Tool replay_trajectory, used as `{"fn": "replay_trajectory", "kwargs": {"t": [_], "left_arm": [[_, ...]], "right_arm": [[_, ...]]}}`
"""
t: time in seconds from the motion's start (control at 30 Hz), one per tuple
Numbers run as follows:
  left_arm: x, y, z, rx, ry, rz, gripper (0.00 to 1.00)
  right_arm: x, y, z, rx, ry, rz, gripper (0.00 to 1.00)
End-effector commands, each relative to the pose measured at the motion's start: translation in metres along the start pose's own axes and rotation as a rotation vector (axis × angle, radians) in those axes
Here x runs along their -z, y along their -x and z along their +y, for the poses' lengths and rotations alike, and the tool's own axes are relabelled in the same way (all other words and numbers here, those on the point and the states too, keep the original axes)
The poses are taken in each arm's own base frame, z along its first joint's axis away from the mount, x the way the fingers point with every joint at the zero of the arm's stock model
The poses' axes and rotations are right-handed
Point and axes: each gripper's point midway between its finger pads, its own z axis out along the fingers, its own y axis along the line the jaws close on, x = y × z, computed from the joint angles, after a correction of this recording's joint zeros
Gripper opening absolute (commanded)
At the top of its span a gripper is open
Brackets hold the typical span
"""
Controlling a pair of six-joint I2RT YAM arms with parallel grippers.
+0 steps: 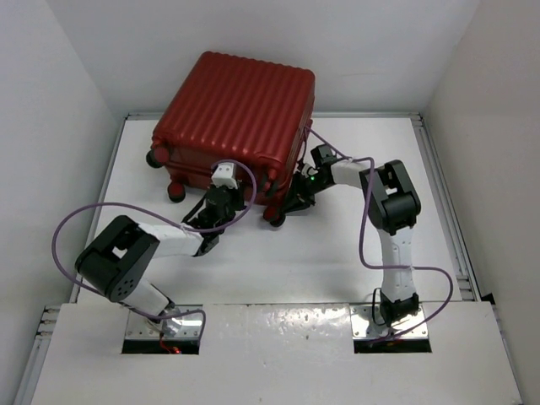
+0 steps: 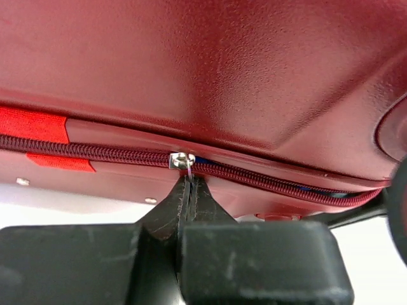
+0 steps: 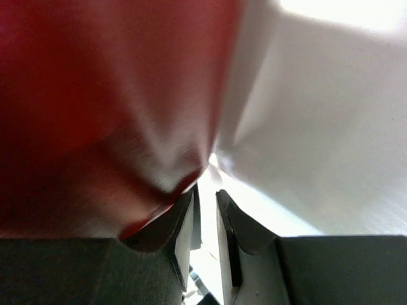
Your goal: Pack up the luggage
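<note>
Pinching the one silver zip pull point(image 2: 182, 160) of the single red luggage point(image 1: 236, 110), the left fingers point(image 2: 168, 213) are clamped; the right fingers point(image 3: 238, 222) (slightly parted, gripping nothing) touch its corner

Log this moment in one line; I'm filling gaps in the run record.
left tool: shut on zip pull | right tool: slightly open at suitcase corner | zip: part closed
</note>
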Motion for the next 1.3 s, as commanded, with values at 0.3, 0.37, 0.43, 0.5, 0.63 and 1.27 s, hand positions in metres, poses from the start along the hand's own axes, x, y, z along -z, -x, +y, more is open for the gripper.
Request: {"fn": "replay_trajectory", "kwargs": {"t": [0.3, 0.37, 0.43, 0.5, 0.63, 1.27], "left_arm": [[0.043, 0.028, -0.113, -0.074, -0.623, -0.143, 0.00], [0.057, 0.031, -0.123, -0.114, -0.665, -0.173, 0.00], [0.071, 0.027, -0.130, -0.162, -0.704, -0.184, 0.00], [0.079, 0.031, -0.136, -0.179, -0.726, -0.209, 0.00], [0.098, 0.031, -0.154, -0.211, -0.771, -0.237, 0.00], [0.037, 0.055, -0.159, -0.040, -0.289, -0.159, 0.00]], "right_arm": [[0.011, 0.028, 0.140, 0.301, 0.437, -0.032, 0.23], [0.010, 0.034, 0.149, 0.293, 0.446, -0.036, 0.20], [0.011, 0.031, 0.158, 0.310, 0.460, -0.025, 0.20], [0.010, 0.030, 0.161, 0.322, 0.462, -0.024, 0.20], [0.005, 0.023, 0.165, 0.328, 0.453, -0.031, 0.18], [0.022, 0.061, 0.160, 0.621, 0.222, -0.241, 0.34]]}}
